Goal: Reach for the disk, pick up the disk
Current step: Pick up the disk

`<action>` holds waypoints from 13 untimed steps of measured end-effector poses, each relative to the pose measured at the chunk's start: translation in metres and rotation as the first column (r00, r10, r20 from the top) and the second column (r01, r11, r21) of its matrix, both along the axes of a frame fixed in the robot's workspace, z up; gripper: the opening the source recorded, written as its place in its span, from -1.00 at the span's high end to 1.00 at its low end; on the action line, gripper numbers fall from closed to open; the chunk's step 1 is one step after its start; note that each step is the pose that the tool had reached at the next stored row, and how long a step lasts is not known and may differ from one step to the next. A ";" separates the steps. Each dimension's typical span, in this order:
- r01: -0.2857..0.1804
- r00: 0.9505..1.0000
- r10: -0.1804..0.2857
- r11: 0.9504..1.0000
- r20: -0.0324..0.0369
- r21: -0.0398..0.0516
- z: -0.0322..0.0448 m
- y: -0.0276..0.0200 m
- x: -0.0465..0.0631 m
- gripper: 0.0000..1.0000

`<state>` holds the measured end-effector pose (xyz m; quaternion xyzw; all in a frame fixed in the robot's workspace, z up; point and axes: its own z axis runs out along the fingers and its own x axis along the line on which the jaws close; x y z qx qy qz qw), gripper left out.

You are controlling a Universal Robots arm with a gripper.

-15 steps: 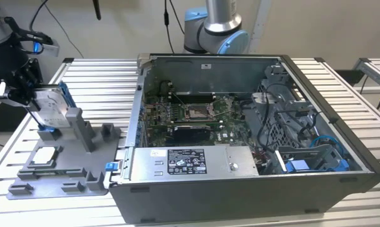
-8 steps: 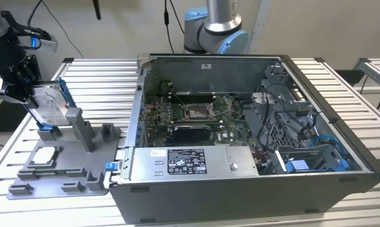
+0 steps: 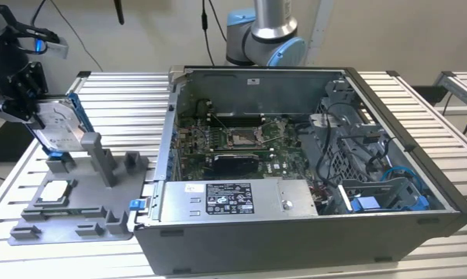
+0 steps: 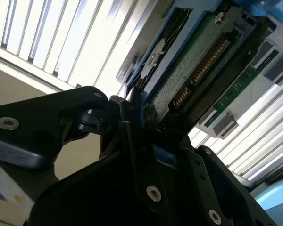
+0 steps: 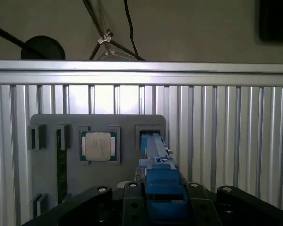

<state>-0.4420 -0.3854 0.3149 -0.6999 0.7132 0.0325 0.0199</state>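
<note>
Disk (image 3: 61, 131) is held on edge, tilted, at its slot in the grey fixture tray (image 3: 74, 224); gripper (image 3: 33, 113) jaws are clenched on its blue bracket. A straight lift along the slot is judged best, to avoid binding

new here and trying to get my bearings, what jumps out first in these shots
The open computer case takes up the middle of the exterior view, with its board and cables exposed. At that view's left, the end effector is clamped on the blue-framed disk, which stands on edge at the far end of a grey tray. A square silver chip lies on that tray.
</note>
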 end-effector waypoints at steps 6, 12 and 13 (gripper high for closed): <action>0.000 1.000 0.000 1.000 0.000 0.000 0.0077 0.0000 0.000 1.00; 0.000 1.000 0.000 1.000 0.000 0.000 0.0149 0.0000 0.000 1.00; 0.000 1.000 0.000 1.000 0.000 0.000 0.0161 0.0000 0.000 1.00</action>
